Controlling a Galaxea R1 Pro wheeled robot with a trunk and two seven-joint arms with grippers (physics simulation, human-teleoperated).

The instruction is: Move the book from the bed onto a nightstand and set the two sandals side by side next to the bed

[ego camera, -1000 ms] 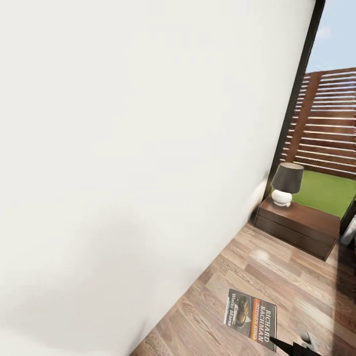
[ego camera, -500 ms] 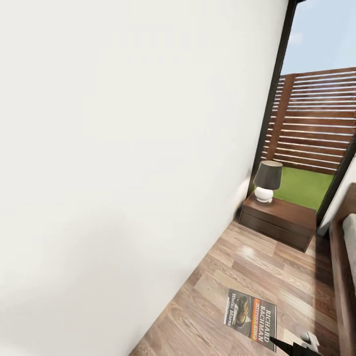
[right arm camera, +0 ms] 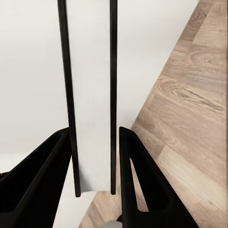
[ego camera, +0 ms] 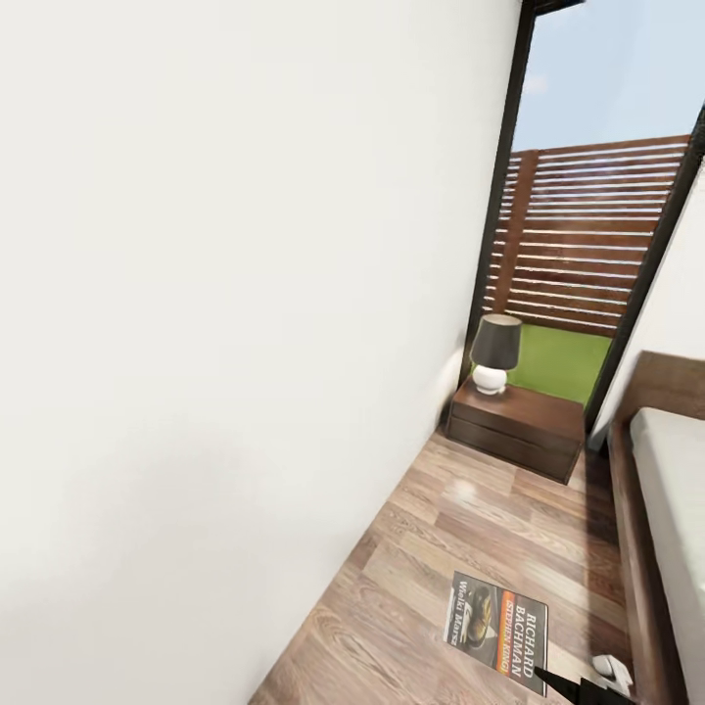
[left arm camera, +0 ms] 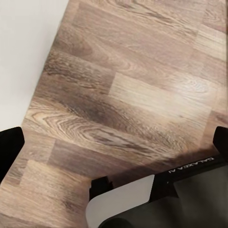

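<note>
Right claw (right arm camera: pixel 95 164) is clenched on the book (ego camera: pixel 494 632). In the right wrist view its two black fingers (right arm camera: pixel 50 166) pinch the covers with the white page edge running between them, so the book hangs edge-on, probably so it can be carried and then laid flat. From the head view the cover faces up over the wood floor (ego camera: pixel 470 529), off the bed (ego camera: pixel 676 509) and not yet on the nightstand (ego camera: pixel 519 426). Left claw (left arm camera: pixel 115 142) is released, fingers spread wide over bare planks, holding nothing. The nightstand sits well ahead in the corner, against the white wall (ego camera: pixel 245 343) by the tall window (ego camera: pixel 587 245), just beside the head of the bed. Its lamp (ego camera: pixel 494 352) stands toward the wall side, leaving free top on the bed side, the likely drop spot. Judging by this, the carry is midway and the robot needs to close in. Count: one book, one nightstand, one lamp, one bed, two claws.
</note>
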